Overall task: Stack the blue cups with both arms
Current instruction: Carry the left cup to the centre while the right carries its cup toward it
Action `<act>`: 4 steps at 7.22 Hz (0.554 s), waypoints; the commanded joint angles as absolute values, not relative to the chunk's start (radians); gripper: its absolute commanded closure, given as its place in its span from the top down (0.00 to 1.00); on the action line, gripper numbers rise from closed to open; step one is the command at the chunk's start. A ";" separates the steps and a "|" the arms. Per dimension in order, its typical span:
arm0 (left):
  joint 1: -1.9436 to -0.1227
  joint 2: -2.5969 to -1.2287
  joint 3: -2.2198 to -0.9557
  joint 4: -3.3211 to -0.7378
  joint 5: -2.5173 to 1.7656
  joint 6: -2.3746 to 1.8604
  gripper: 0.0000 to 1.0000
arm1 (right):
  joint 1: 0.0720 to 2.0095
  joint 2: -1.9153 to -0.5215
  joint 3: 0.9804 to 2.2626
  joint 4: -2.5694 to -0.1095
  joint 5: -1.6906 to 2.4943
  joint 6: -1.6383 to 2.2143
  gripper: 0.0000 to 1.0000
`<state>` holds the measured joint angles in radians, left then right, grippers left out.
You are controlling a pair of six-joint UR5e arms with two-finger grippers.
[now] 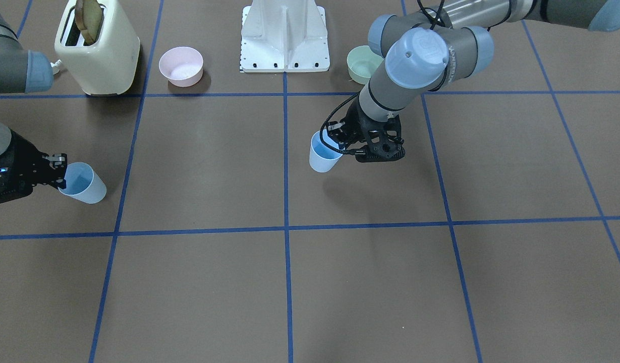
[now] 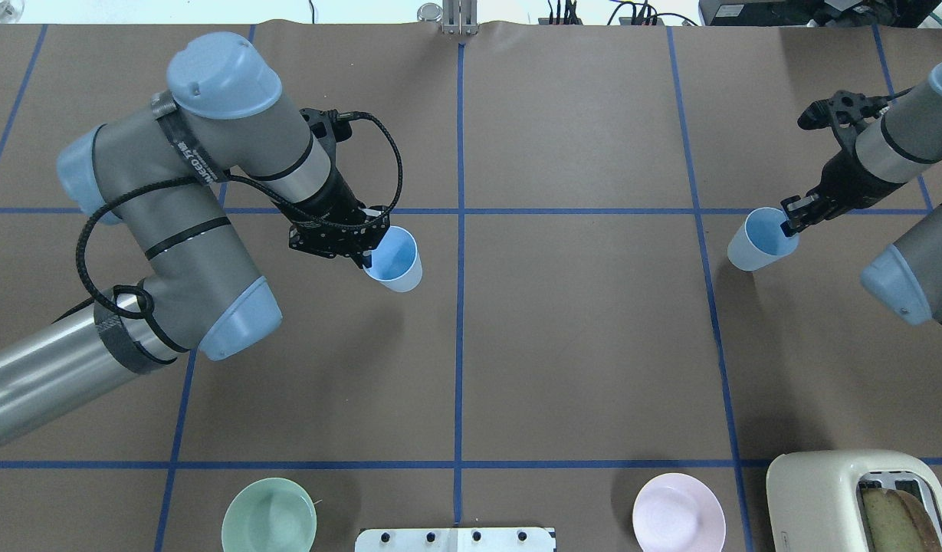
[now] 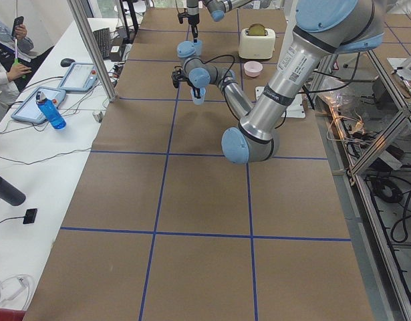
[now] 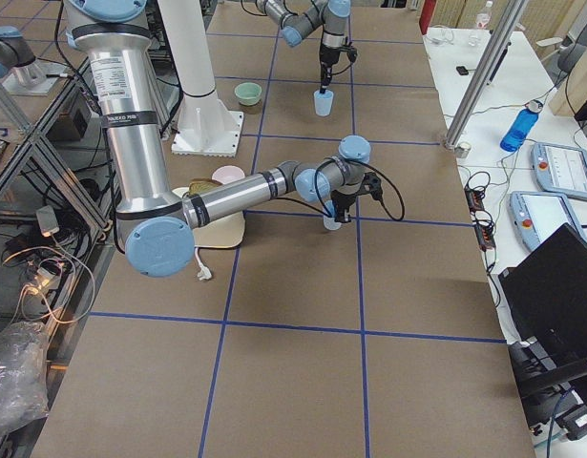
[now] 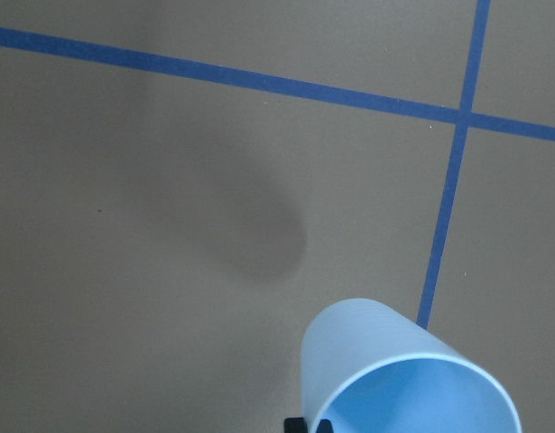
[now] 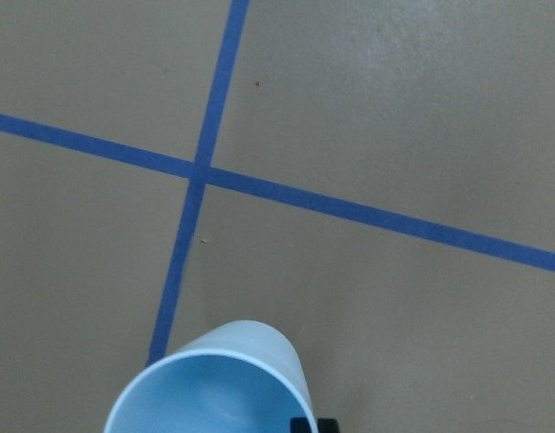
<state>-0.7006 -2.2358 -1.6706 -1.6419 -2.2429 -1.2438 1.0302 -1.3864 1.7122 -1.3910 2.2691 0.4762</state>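
Left tool (image 2: 367, 257) pinches one cup (image 2: 395, 262) by its rim, off the bench (image 2: 578, 345), ahead of the base (image 2: 455, 539). Right tool (image 2: 789, 224) pinches the other cup (image 2: 756, 241), well to the base's right. Rim-only pinches may let a cup tilt or slip, so nesting jams.

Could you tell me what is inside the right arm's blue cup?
One finger of the right tool reaches inside the blue cup; otherwise it looks empty. The finger hides a bit of wall.

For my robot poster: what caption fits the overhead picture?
Left tool grips one blue cup by its rim; right tool grips the other blue cup, far apart.
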 commanded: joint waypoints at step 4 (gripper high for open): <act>-0.634 -2.344 -1.533 -1.684 -2.195 -1.293 0.00 | 1.029 -1.241 1.713 -1.483 2.272 0.552 0.00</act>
